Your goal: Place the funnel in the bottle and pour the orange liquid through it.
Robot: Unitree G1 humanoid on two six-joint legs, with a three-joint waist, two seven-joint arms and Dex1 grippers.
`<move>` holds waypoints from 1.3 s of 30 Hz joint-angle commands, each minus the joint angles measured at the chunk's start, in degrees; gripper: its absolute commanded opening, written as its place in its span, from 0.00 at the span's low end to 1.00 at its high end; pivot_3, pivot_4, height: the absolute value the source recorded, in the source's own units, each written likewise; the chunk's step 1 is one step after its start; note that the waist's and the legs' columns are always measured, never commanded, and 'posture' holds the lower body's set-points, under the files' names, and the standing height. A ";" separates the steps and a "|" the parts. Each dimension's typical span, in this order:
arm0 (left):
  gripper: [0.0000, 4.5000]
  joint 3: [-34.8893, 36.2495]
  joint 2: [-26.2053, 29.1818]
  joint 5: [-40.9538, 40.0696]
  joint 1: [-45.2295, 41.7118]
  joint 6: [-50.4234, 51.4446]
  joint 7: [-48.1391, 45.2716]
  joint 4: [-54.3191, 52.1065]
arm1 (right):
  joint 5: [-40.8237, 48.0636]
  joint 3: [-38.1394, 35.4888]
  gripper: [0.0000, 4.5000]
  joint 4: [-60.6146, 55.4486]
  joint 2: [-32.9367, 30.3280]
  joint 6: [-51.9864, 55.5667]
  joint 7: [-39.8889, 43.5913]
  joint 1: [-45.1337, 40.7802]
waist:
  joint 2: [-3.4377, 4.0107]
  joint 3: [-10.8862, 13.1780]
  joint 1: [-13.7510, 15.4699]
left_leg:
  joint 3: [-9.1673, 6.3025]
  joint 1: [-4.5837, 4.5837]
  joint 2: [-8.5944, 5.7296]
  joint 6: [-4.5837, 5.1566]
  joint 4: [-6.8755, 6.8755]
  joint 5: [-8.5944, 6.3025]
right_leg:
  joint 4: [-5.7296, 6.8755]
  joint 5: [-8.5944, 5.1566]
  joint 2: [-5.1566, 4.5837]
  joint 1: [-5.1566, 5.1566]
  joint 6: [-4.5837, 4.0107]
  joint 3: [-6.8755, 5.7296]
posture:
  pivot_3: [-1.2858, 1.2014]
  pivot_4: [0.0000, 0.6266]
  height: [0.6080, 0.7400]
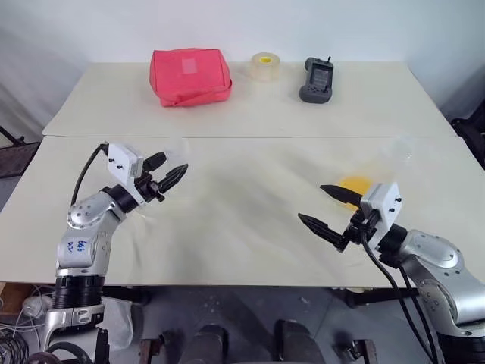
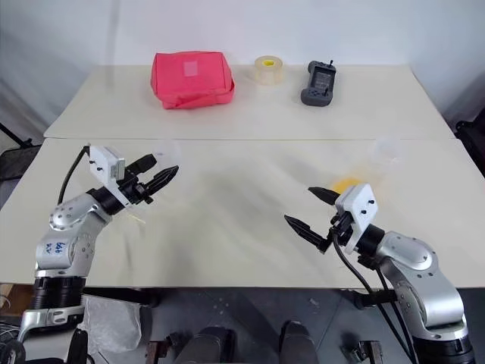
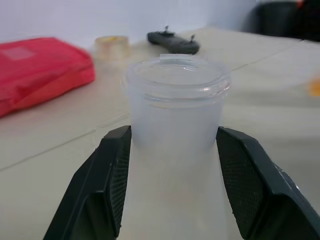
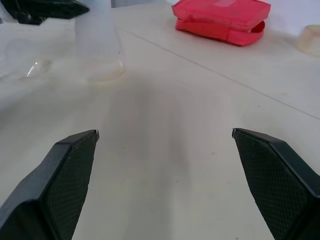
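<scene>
The left gripper (image 1: 171, 168) is over the left part of the near tabletop (image 1: 242, 227). From the head views, the bottle (image 3: 175, 115) is hard to see, just a pale blur at the fingertips. The left wrist view shows it well: a clear bottle with a round open mouth, standing up. One black finger (image 3: 117, 175) is against each side of its neck, so the gripper holds it. The right wrist view shows the bottle's base resting on the tabletop. It also shows the funnel (image 4: 30, 66), small and see-through, lying just beside the bottle. On the far tabletop, near its back edge, there is a red pouch (image 1: 190, 76), then a roll of tape (image 1: 265, 67), then a black controller (image 1: 317, 80). The right gripper (image 1: 311, 202) is over the right part of the near tabletop. Its two fingers are spread wide with nothing between them. Just behind it is the orange liquid (image 1: 355, 184), a low yellow-orange pool in a wider clear flask (image 1: 396, 149) near the right edge. The left wrist view only catches it as a tiny orange spot.
</scene>
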 commanded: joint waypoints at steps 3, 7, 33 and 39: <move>0.52 -3.18 -0.46 -2.36 -5.48 0.69 -7.18 -0.92 | 4.66 -3.86 1.00 -3.09 -3.29 1.29 3.66 1.13 | -0.02 0.01 0.10 | -0.04 -0.05 -0.02 0.01 0.03 0.00 | 0.00 0.01 0.00 0.00 0.01 -0.03 | 0.52 0.24 1.00; 0.52 -6.93 -3.17 -2.35 -9.43 1.88 -10.50 0.57 | 6.93 -5.07 1.00 -3.86 -5.65 2.91 5.54 1.32 | -0.02 0.01 0.10 | -0.37 -0.56 -0.04 0.01 0.43 0.00 | -0.01 0.03 0.03 -0.10 0.05 -0.27 | 0.52 0.24 1.00; 0.88 -17.77 -10.73 8.41 -14.12 -5.85 -18.17 13.23 | 8.08 -8.29 1.00 -7.57 -5.40 3.64 1.75 3.83 | -0.10 0.06 0.16 | -0.39 -0.56 -0.32 0.03 0.66 0.01 | 0.27 0.05 -0.03 -0.08 0.09 -0.28 | 0.52 0.24 1.00; 1.00 -16.58 -9.96 6.48 -12.38 -3.07 -19.24 10.17 | 8.32 -8.87 1.00 -8.28 -5.72 3.60 2.07 4.70 | -0.10 0.06 0.09 | -0.40 -0.56 -0.30 0.03 0.66 0.01 | 0.33 0.05 -0.02 -0.10 0.09 -0.27 | 0.52 0.24 1.00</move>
